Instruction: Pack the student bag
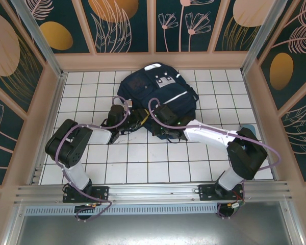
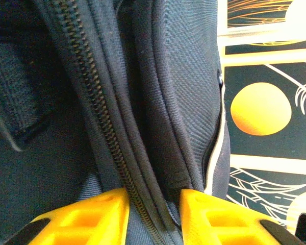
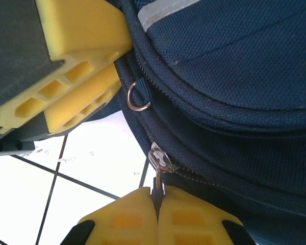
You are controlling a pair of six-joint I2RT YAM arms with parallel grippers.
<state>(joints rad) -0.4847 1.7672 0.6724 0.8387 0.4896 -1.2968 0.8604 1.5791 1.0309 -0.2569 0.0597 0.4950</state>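
Yellow right claw [image 3: 158, 194]: pressed together on the zip pull [image 3: 157, 176]. I see the thin metal tab caught between the two fingertips, with no gap left between them.
Zip pull: it hangs from a slider on the lower zip line of the student bag [image 1: 158, 92], directly above my right fingertips.
Metal ring [image 3: 137, 97]: a small ring sits on the next zip line up. It is clear of the right claw and just beside the left one.
Left claw [image 2: 153, 204]: closing on a ridge of the bag's navy cloth. From the left wrist camera the zip teeth [image 2: 99, 117] run down between the two yellow fingers, and fabric fills the space from one finger to the other.
Left claw, from the right wrist camera: it sits at the upper left against the bag's edge, near the right claw, and I see no contact between the two.
Arms: from overhead I see both reaching to the near edge of the bag, the left arm from the left and the right arm from the right, wrists close together.
Student bag: it lies on the white tiled table [image 1: 143, 158], centred and toward the far wall. Its grey-white patches [image 1: 166, 79] are at the far end, and a thin white stripe [image 1: 177, 97] runs across its right side.
Tiles: bare white squares with dark grout show under the bag's edge beside my right fingers.
Walls: dark panels with orange discs [image 2: 260, 107] and pale leaf drawings stand around the table.
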